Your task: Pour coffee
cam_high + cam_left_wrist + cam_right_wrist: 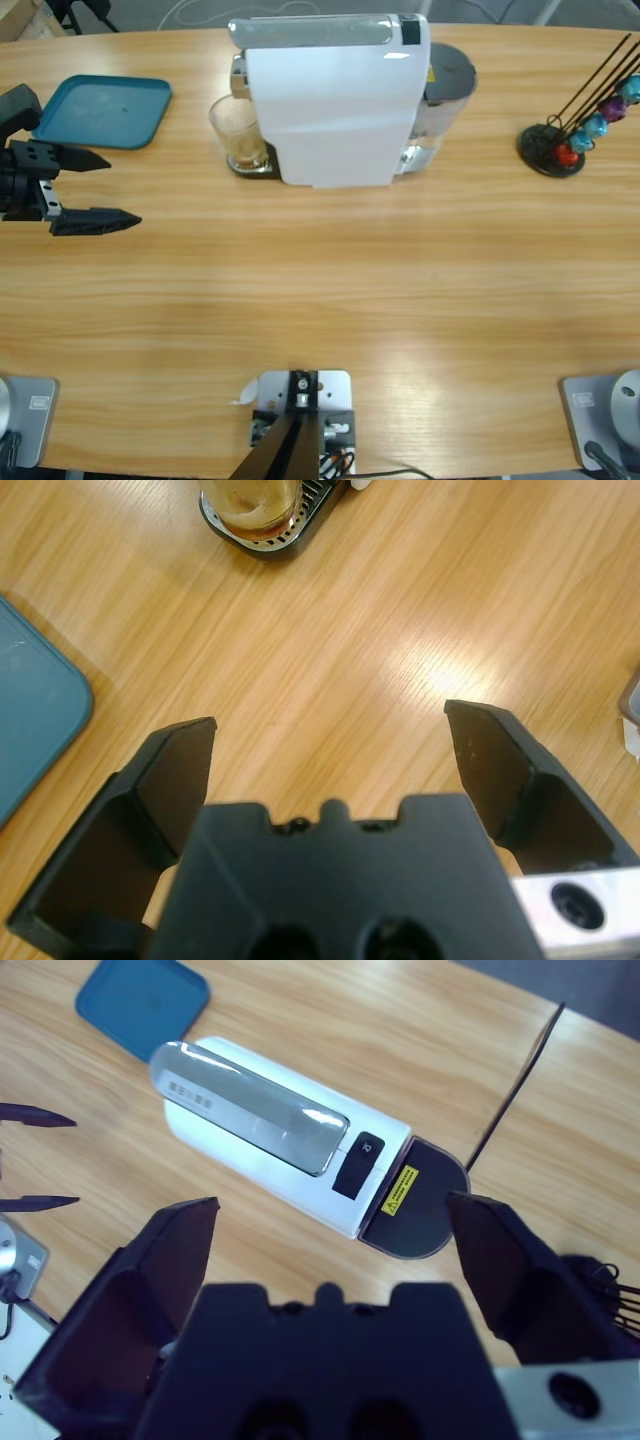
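A clear glass tumbler stands on the drip tray of the white coffee machine, under its spout. A little tan coffee lies in the bottom of the tumbler. My left gripper is low over the table at the far left, open and holding nothing, with its jaws pointing toward the tumbler from well short of it. In its own wrist view the left gripper has only bare wood between the jaws. My right gripper hangs open high up, off to the right of the machine, and is out of the high view.
A teal tray lies at the back left, just beyond the left gripper. A black capsule rack with coloured capsules stands at the back right. Bare wooden table stretches across the front.
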